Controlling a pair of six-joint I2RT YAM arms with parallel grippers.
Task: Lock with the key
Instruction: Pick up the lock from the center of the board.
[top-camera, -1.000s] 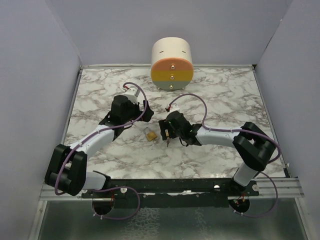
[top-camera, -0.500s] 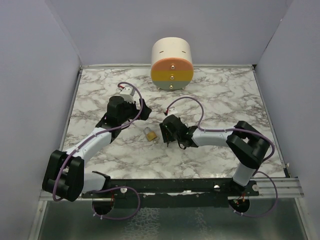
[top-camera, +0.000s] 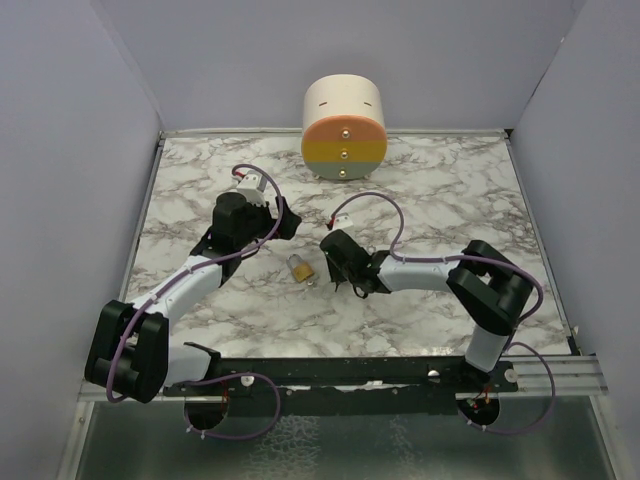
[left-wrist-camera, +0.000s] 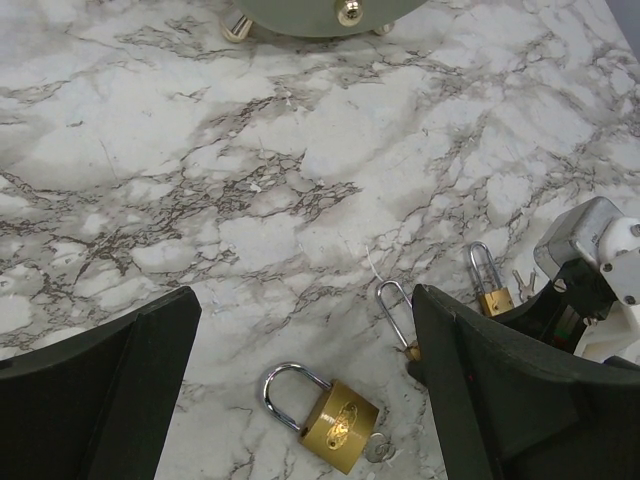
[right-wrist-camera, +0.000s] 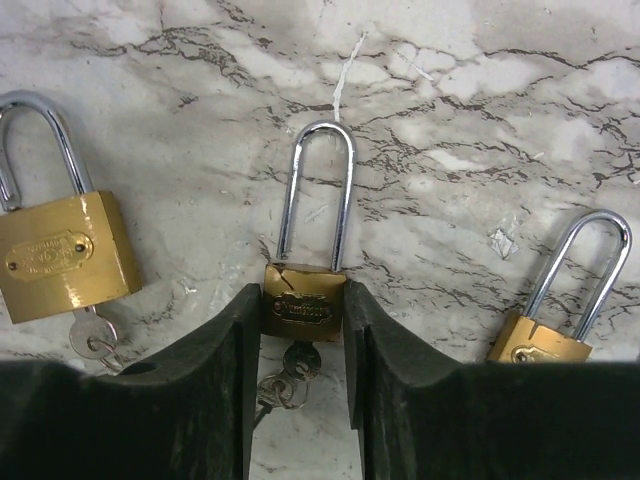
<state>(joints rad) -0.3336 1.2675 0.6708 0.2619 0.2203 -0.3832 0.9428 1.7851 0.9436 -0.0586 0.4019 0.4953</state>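
Three brass padlocks lie on the marble table. In the right wrist view the middle one, a long-shackle padlock, has a key in its bottom. My right gripper is shut on its body, a finger pressing each side. A larger padlock with its own key lies to the left, and a third padlock to the right. My left gripper hangs open above the larger padlock without touching it. From above, both grippers flank the larger padlock.
A round cream drum with orange, yellow and green bands and brass knobs stands at the back edge of the table. Grey walls close in the left, right and back sides. Cables loop over both wrists.
My right gripper's fingers have closed from wide apart onto the long-shackle padlock's body, and the arm has edged down. The left gripper has barely moved, still open.
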